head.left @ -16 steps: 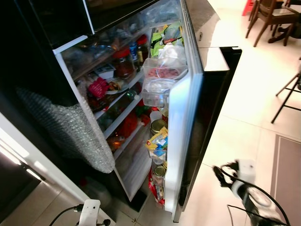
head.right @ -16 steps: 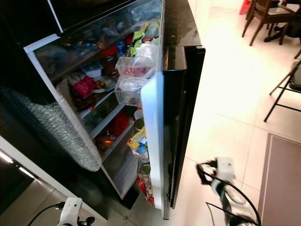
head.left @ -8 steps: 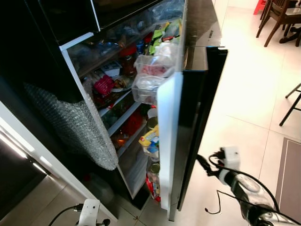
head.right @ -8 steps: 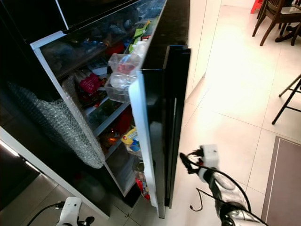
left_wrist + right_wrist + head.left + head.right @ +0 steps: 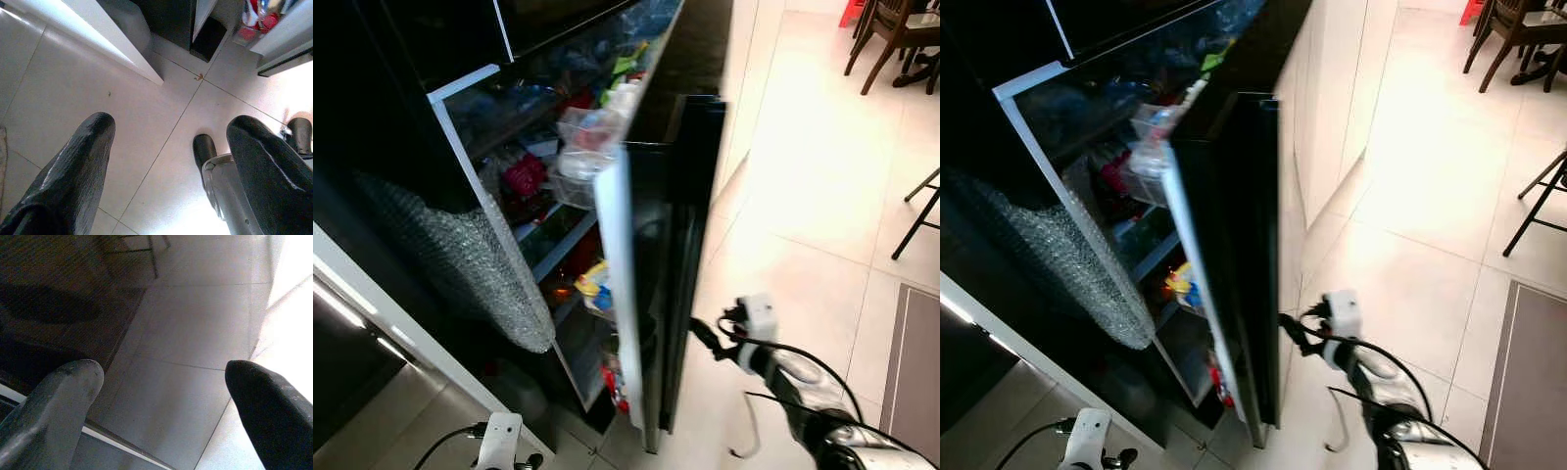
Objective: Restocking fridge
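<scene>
The fridge (image 5: 524, 186) stands with its black door (image 5: 690, 215) partly swung in, so I see mostly the door's outer face and white inner edge. Crowded shelves and the door's bins of clear containers (image 5: 582, 147), jars and packets show through the gap. My right gripper (image 5: 698, 334) is low down, right at the door's outer face, fingers open with nothing between them; in the right wrist view its fingers (image 5: 58, 396) frame the door's glossy face, which mirrors the floor. My left gripper (image 5: 171, 125) hangs open near the floor, holding nothing.
A sheet of bubble wrap (image 5: 460, 264) hangs over the fridge's left side. A pale cabinet edge (image 5: 372, 323) runs at lower left. Tiled floor spreads to the right, with a dark rug (image 5: 913, 372), a stool leg (image 5: 915, 211) and chairs (image 5: 891, 39) beyond.
The fridge door has swung further toward shut, hiding most of its bins. My right gripper has moved left along with the door's outer face. The left arm has stayed put.
</scene>
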